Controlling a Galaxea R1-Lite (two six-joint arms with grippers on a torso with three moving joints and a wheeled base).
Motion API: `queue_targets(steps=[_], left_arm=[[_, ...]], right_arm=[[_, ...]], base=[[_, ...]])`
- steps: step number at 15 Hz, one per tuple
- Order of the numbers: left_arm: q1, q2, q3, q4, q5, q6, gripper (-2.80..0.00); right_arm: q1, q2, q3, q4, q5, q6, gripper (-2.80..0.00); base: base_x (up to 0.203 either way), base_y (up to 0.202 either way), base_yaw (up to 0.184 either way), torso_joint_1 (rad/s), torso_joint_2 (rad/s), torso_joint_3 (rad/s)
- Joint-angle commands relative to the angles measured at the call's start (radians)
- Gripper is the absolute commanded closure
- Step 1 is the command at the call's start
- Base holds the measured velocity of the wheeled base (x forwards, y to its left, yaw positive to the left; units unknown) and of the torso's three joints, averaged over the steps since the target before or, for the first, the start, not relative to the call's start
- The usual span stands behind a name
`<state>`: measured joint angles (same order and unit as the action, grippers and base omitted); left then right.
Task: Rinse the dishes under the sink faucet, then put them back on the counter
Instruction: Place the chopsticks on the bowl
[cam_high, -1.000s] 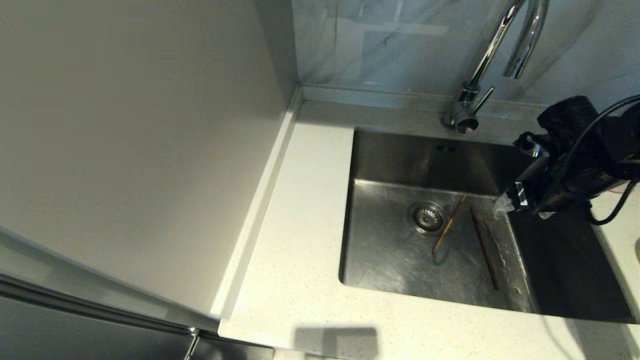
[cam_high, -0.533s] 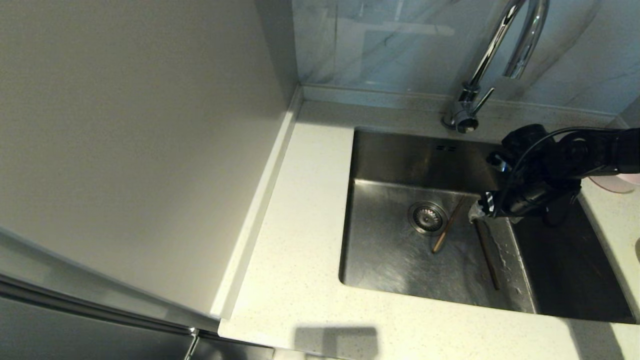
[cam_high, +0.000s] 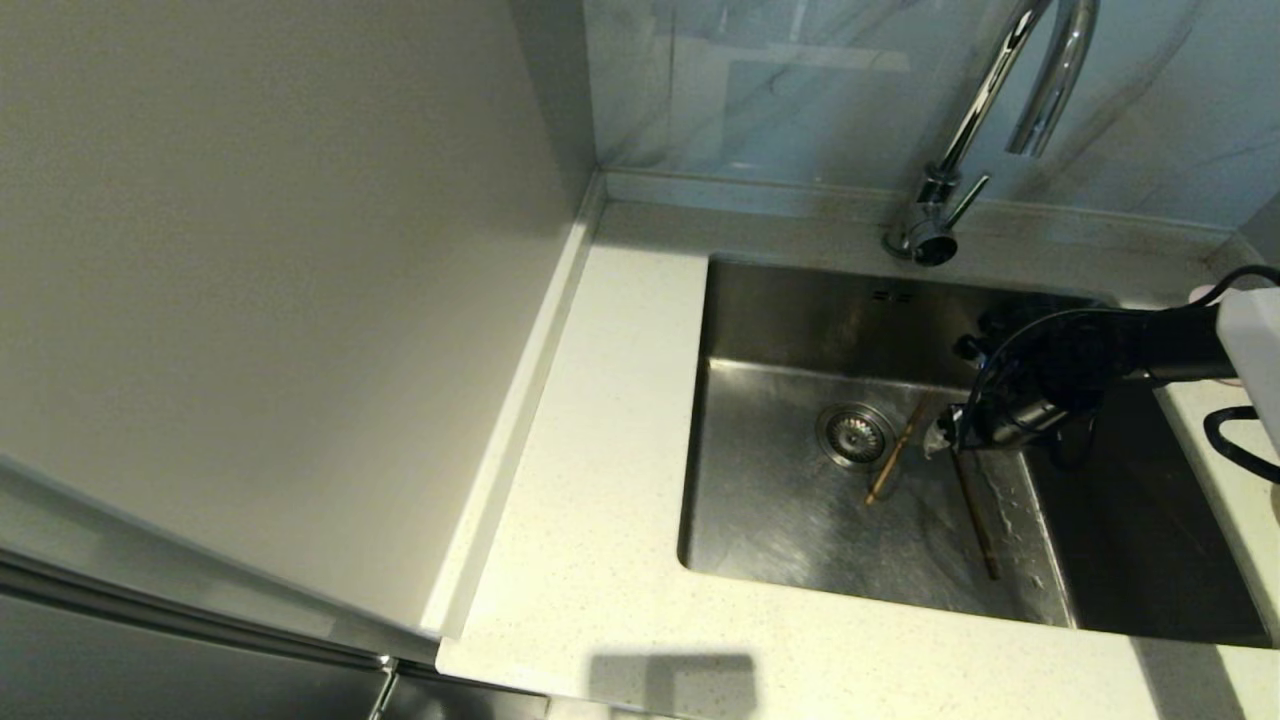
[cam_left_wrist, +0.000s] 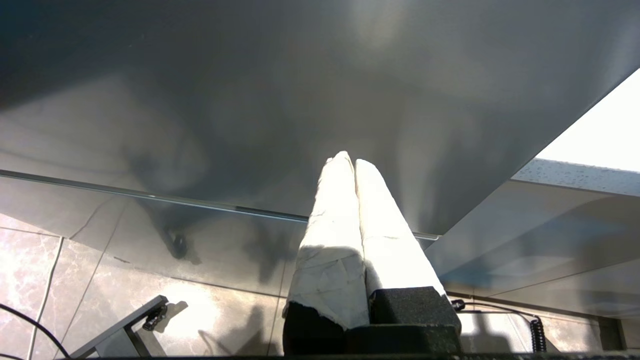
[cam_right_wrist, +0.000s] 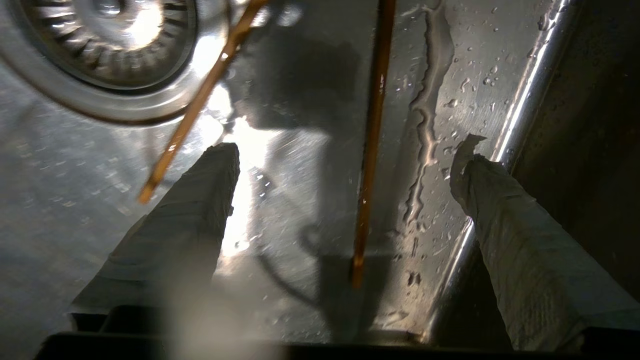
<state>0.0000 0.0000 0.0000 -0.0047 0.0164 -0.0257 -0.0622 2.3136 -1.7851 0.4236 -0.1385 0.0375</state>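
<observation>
Down inside the sink (cam_high: 780, 520), a rectangular basin of brushed stainless steel with streaks and beads of water across its floor. Round ribbed strainer drain (cam_high: 855, 435) near the middle of the floor, two small overflow slots high on the far wall. Two thin brown wooden chopsticks on the wet steel: left chopstick (cam_high: 893, 462) slanted, its far part just beside the drain's right edge; right chopstick (cam_high: 975, 515) straighter, lying along the floor toward the near wall, close to the shiny fold where the floor meets the dark right part of the basin. Apart from each other, not crossed.

Right hand (cam_high: 942, 432) lowered into the basin from the right on a black arm, over the far end of the right chopstick. From the right wrist view, two blunt fingers (cam_right_wrist: 190, 220) wrapped in pale, wrinkled tape, spread wide, straddling the right chopstick (cam_right_wrist: 370, 150) without touching it; nothing gripped. Left chopstick (cam_right_wrist: 195, 107) outside the gap, beside one finger.

Tall chrome gooseneck faucet (cam_high: 960, 140) at the far rim, thin lever at its base. Off-white, finely speckled stone surface (cam_high: 600, 480) around the basin, low raised edge at left and far side.

Left hand (cam_left_wrist: 354, 167) parked away from the sink, taped fingers pressed together.
</observation>
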Motion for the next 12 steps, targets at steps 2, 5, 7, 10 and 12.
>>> queue_targets(steps=[2,5,7,10,12], left_arm=[[0.000,-0.003,0.000,0.000,0.000,0.000,0.00],[0.000,-0.003,0.000,0.000,0.000,0.000,0.00],[0.000,-0.003,0.000,0.000,0.000,0.000,0.00],[0.000,-0.003,0.000,0.000,0.000,0.000,0.00],[0.000,-0.003,0.000,0.000,0.001,0.000,0.00]], right_arm=[[-0.020,0.075,-0.047,0.003,-0.001,-0.005,-2.80],[-0.038,0.121,-0.107,0.004,-0.001,-0.008,-2.80],[-0.042,0.139,-0.127,0.004,-0.001,-0.016,-2.80],[-0.042,0.153,-0.129,0.004,-0.001,-0.018,-2.80],[-0.042,0.165,-0.141,0.004,-0.001,-0.018,-2.80]], base=[[0.000,0.000,0.000,0.000,0.00,0.000],[0.000,0.000,0.000,0.000,0.00,0.000],[0.000,0.000,0.000,0.000,0.00,0.000],[0.000,0.000,0.000,0.000,0.00,0.000],[0.000,0.000,0.000,0.000,0.00,0.000]])
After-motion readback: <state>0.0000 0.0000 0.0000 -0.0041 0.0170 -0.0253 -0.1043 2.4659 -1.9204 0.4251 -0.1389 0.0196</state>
